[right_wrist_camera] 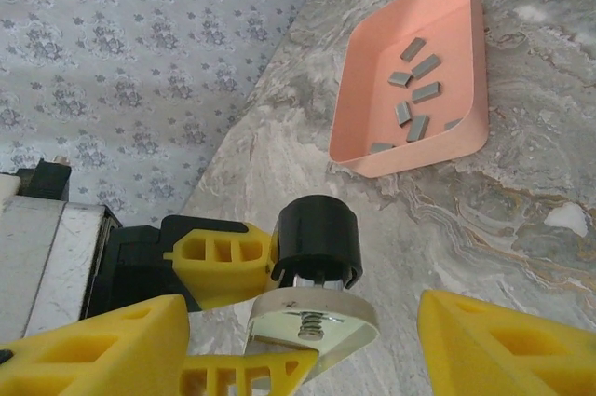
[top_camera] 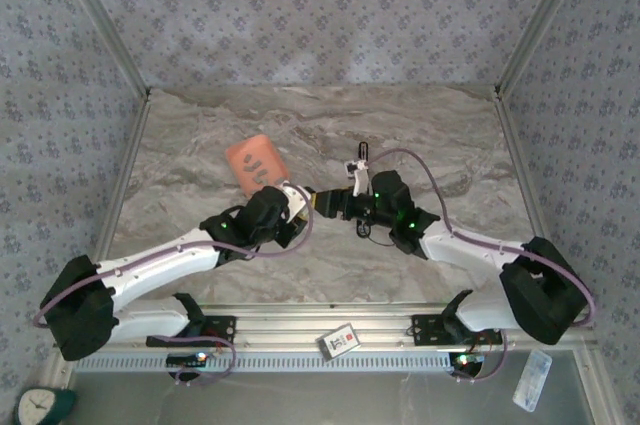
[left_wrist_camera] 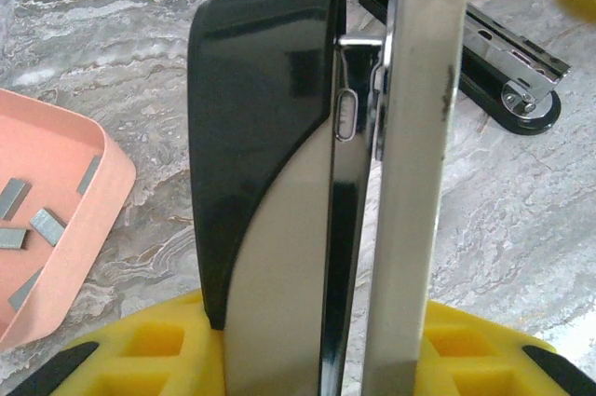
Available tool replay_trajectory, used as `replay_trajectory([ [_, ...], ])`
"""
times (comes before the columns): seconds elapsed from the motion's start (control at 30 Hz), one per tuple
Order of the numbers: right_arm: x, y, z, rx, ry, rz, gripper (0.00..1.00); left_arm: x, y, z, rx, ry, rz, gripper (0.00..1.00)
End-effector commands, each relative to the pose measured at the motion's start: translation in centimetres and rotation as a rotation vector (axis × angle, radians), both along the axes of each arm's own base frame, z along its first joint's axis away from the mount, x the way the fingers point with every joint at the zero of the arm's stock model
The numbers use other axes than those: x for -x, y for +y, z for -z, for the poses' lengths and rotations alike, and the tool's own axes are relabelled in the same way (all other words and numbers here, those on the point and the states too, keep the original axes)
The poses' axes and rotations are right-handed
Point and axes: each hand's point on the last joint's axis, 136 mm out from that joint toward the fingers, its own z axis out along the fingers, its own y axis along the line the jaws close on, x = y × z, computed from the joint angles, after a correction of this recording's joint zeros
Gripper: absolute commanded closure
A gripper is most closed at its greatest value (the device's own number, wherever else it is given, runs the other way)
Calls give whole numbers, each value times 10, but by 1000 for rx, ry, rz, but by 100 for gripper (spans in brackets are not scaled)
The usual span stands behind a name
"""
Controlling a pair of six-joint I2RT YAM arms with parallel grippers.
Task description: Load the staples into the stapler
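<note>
Closest to the lens, the left tool [left_wrist_camera: 312, 363] shows its yellow fingers [left_wrist_camera: 149, 349] at the bottom of the left wrist view. It is clenched on the stapler [left_wrist_camera: 270, 135], whose black and silver top stands upright between them. To the left of that grip, a salmon-orange tray [left_wrist_camera: 102, 172] rests on the marbled worktop [left_wrist_camera: 521, 247]. The staples [left_wrist_camera: 47, 225], short grey strips, lie loose inside the tray, scattered and apart from one another, and neither tool holds any. To the right of the gripped part, another stapler, black with a chrome rail, shows beyond, angled away from the top. From the top camera, the tray sits just left of and beyond the left tool. Both tools meet near the middle of the worktop, the left arm reaching in from the left and the right arm from the right. The right tool [right_wrist_camera: 303, 326] is released, its two yellow fingers standing wide to either side of a round black knob [right_wrist_camera: 317, 239] and a silver disc [right_wrist_camera: 312, 320] at the stapler's end. Its right-hand finger is clear of the disc; contact on the other side cannot be confirmed. In the right wrist view, the tray lies well beyond this tool, with the staples inside it.
</note>
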Motion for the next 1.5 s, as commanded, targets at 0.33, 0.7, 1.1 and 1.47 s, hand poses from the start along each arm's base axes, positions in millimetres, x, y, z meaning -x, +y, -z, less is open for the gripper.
replay_trajectory([
  [0.33, -6, 5, 10, -34, 41, 35, 32, -7, -25, -56, 213, -116, 27, 71],
  [0.7, 1, 12, 1, -52, -23, -41, 70, -10, -26, -67, 250, -130, 12, 44],
  [1.1, 27, -27, -16, 117, -437, -310, 89, 23, -22, -80, 331, -56, 355, 7],
  [1.47, 81, -32, -21, 233, -805, -738, 93, 50, -37, -81, 237, -121, 673, 18],
])
